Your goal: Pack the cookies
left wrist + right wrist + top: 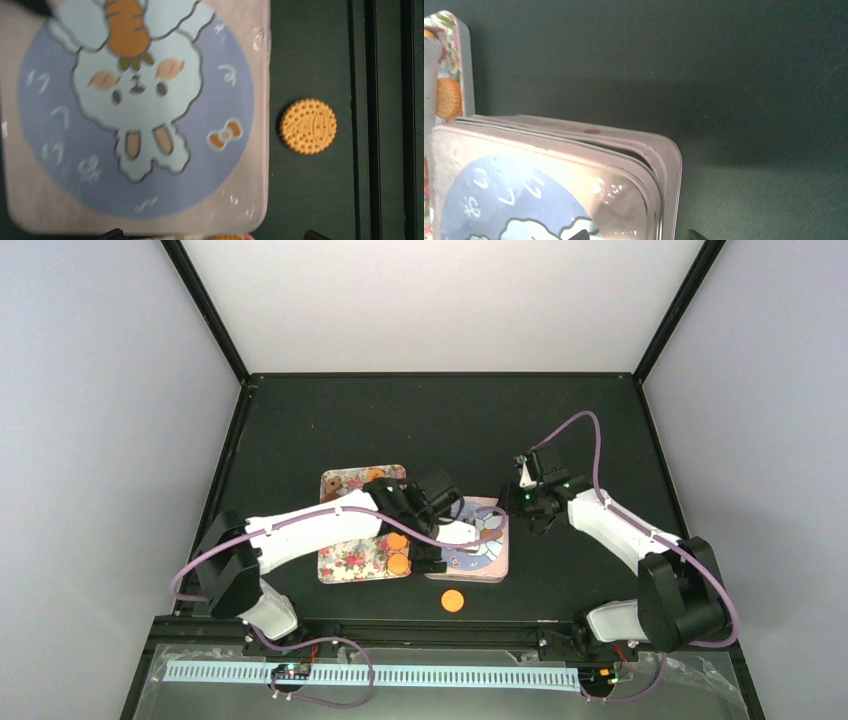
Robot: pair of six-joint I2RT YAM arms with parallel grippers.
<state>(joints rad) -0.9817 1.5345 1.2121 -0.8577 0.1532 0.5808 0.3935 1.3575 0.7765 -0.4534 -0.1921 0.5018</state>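
The left gripper (445,540) hangs over the bunny tin (485,545) with jaws wide open, likely to let the lid (135,115) rest, while one cookie (453,600) lies outside at the tin's 6 o'clock; the right gripper (522,490) holds its jaws half open.

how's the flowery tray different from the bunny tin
The flowery tray is open, floral and carries orange cookies; the bunny tin is pink, lidded, with a rabbit on a blue circle. The tray lies left of the tin. Both are rounded rectangles flat on the table.
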